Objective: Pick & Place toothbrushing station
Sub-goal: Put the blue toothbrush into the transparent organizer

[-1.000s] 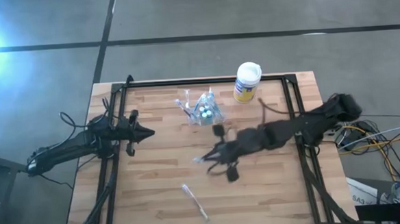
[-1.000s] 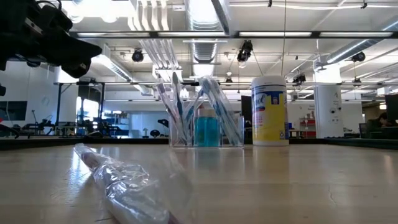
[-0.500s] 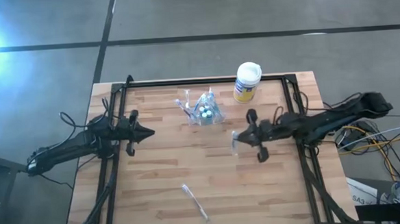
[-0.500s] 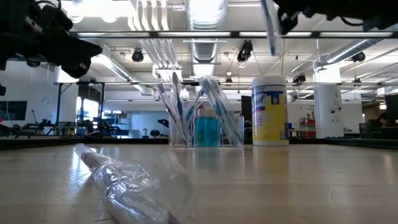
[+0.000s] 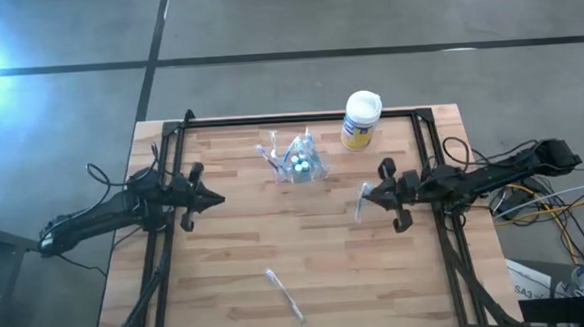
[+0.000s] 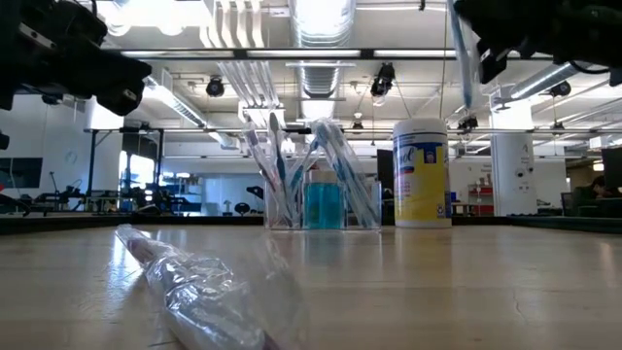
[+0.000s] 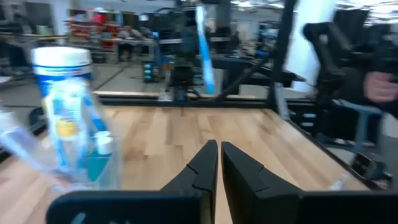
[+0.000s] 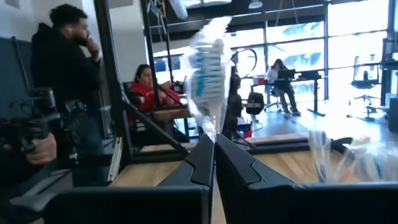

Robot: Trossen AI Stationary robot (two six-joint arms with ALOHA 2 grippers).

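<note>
The see-through cup (image 5: pixel 297 161) stands on the table at the far middle, holding several toothbrushes and small tubes; it also shows in the low view (image 6: pixel 313 199). My right gripper (image 5: pixel 371 193) is right of it, well above the table, shut on a plastic-wrapped blue-white toothbrush (image 5: pixel 359 202). A second wrapped toothbrush (image 5: pixel 284 292) lies flat near the table's near edge. My left gripper (image 5: pixel 214 198) hovers shut and empty at the left, left of the cup. My right gripper pinches the wrapped toothbrush (image 8: pixel 207 127) between its two shut fingers, which come level from the table's right side and lie across it. The brush stands nearly upright and is lifted clear of the table (image 6: pixel 463 58). The fingers hold it below its bristle head.
A yellow canister with a white lid (image 5: pixel 361 119) stands at the far edge, right of the cup. A black frame (image 5: pixel 270 122) runs along the table's far, left and right sides. People sit and stand in the room beyond the table (image 8: pixel 65 81).
My right gripper has carried the wrapped toothbrush from the table's middle toward the right edge, and the brush is lifted well clear and stands nearly upright. It has stayed shut on it. The toothbrush at the near edge has stayed where it was.
</note>
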